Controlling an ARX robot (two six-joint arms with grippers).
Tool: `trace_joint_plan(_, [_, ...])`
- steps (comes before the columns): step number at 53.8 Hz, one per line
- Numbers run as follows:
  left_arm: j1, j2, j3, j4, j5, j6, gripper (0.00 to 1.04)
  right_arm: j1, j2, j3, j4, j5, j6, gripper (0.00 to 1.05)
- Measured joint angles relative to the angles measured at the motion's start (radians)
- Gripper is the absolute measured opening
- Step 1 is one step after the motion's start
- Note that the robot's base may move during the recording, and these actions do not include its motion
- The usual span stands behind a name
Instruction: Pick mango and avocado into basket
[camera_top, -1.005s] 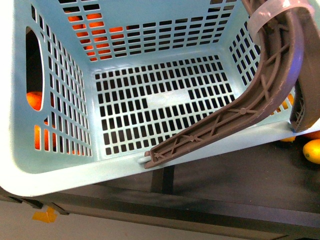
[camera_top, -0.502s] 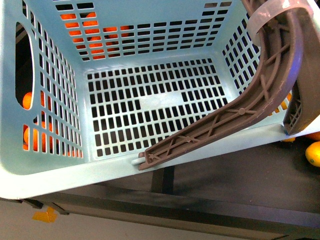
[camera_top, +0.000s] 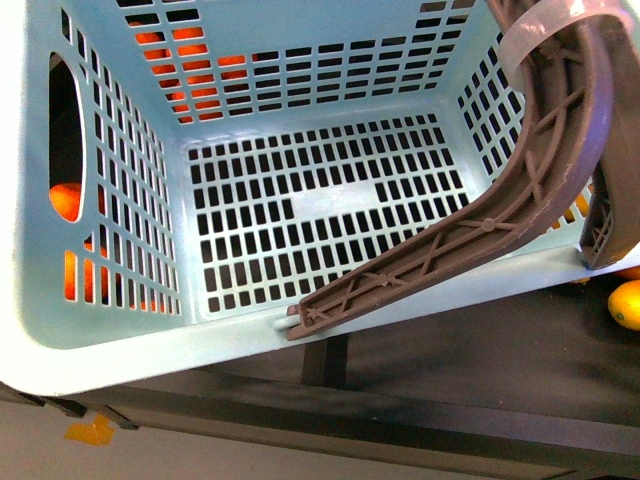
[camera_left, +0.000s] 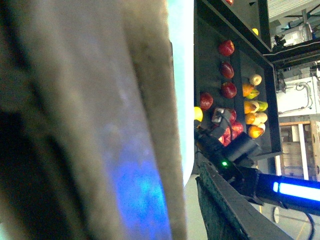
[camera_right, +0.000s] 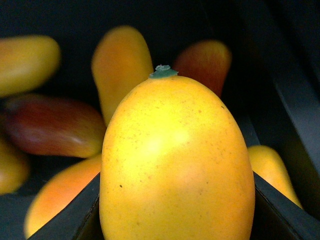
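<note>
On my front feed I see a black surface (camera_top: 480, 345), pale floor (camera_top: 230, 458) below its edge, and an orange scrap (camera_top: 88, 432) lying there. My left wrist feed shows a black rack (camera_left: 207, 65), with a wooden frame (camera_left: 295, 123) beyond it.

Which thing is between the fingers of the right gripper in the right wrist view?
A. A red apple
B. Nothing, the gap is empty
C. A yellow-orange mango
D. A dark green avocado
C: in the right wrist view, a smooth yellow-orange mango with a small green stem end fills the gap of the right gripper, with a dark finger against each side of it.
</note>
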Motion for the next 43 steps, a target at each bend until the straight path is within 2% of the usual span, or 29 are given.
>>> trace_joint_plan(11, [0.0,0.0,0.0,0.0,-0.001,0.0,0.28,0.006,-0.385,-0.186,-0.044,-0.108,0.092,0.59])
trace_joint_plan(19, [0.0,0.0,0.0,0.0,-0.002,0.0,0.28,0.053,-0.667,-0.26,-0.147,-0.128,0.18,0.59])
trace_joint_plan(29, [0.0,0.0,0.0,0.0,0.0,-0.001,0.28,0.254,-1.013,-0.276,-0.264,-0.066,0.276,0.59])
trace_joint_plan(43, [0.0,0.0,0.0,0.0,-0.001,-0.002,0.28,0.519,-1.073,-0.24,-0.278,0.067,0.356,0.59])
